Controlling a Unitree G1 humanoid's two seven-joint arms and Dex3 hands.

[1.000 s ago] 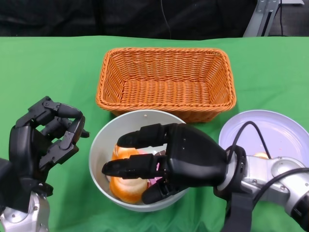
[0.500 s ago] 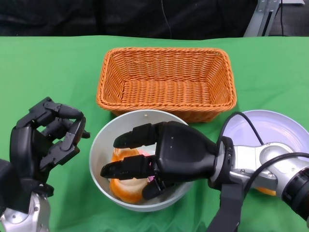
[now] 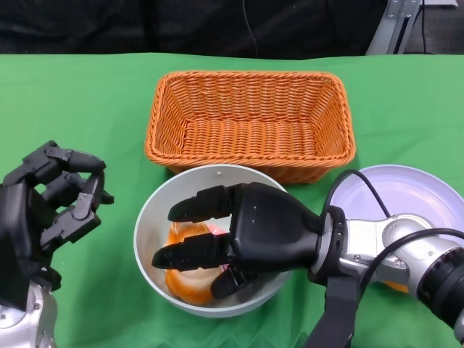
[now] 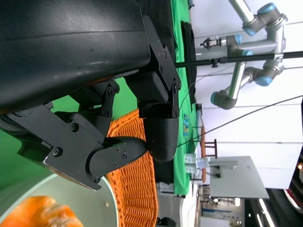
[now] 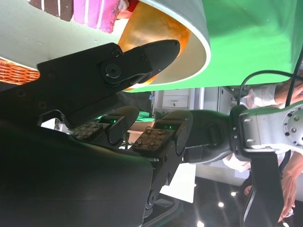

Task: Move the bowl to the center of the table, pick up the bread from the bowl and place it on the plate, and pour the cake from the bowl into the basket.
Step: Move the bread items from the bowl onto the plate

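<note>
Left hand (image 3: 43, 210) drew back; right fingers (image 3: 196, 250) over bread (image 3: 190, 279).

The table (image 3: 87, 94) is covered in matt green cloth, smooth and without sheen. The basket (image 3: 250, 123) is woven wicker, orange-brown, ribbed and rough. The bowl (image 3: 148, 217) looks like smooth grey plastic or enamel with a soft satin finish, and the plate (image 3: 413, 192) is pale lilac, smooth and slightly glossy. The bread (image 3: 190, 279) has a shiny golden-orange crust. Both hands, left (image 3: 43, 210) and right (image 3: 246, 239), are matt black plastic; the right forearm (image 3: 388, 250) is brushed silver metal.
</note>
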